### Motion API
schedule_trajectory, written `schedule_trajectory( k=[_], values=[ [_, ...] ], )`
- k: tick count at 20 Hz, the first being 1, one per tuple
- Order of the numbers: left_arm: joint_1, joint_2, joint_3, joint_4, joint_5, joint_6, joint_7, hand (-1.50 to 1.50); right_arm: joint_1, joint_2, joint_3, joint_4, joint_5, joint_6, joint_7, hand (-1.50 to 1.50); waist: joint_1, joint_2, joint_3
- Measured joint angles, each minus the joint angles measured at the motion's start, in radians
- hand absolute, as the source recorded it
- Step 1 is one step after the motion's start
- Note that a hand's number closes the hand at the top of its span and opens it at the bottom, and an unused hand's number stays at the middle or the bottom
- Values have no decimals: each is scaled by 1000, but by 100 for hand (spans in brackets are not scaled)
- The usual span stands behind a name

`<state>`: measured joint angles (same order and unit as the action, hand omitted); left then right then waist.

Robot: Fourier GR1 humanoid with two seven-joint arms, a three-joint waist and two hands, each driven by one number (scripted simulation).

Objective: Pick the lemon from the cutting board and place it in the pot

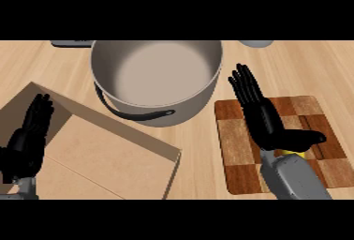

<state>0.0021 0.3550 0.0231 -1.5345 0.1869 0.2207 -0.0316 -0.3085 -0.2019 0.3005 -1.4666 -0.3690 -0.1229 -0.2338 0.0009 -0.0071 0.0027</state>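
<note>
Grey pot [158, 79] just beside cutting board [280, 145].

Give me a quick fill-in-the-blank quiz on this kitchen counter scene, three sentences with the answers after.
1. The right hand is stretched out above the checkered ____.
2. The grey pot holds ____.
3. A bit of yellow lemon peeks out under the ____ hand, while the left hand rests by the view's left edge.

Missing words: cutting board; nothing; right

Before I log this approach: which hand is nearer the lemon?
Right. The right hand lies over the cutting board, on top of the lemon, which peeks out yellow beneath it. The left hand rests far across, over the cardboard box.
</note>
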Motion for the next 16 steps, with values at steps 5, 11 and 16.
schedule_trajectory(
  k=[5, 11, 16],
  values=[
    [172, 86, -33, -287, 226, -3, 168, 0, 53, -151, -100, 53, 96, -102, 38, -150, -35, -18, 69],
    [256, 159, -37, -455, 359, 2, 274, 0, 181, -374, -181, 264, 284, -288, 186, -150, -118, 12, 48],
    [269, 198, -82, -500, 372, -20, 304, 0, 212, -471, -131, 336, 442, -385, 340, -150, -91, 1, 40]
  ],
)
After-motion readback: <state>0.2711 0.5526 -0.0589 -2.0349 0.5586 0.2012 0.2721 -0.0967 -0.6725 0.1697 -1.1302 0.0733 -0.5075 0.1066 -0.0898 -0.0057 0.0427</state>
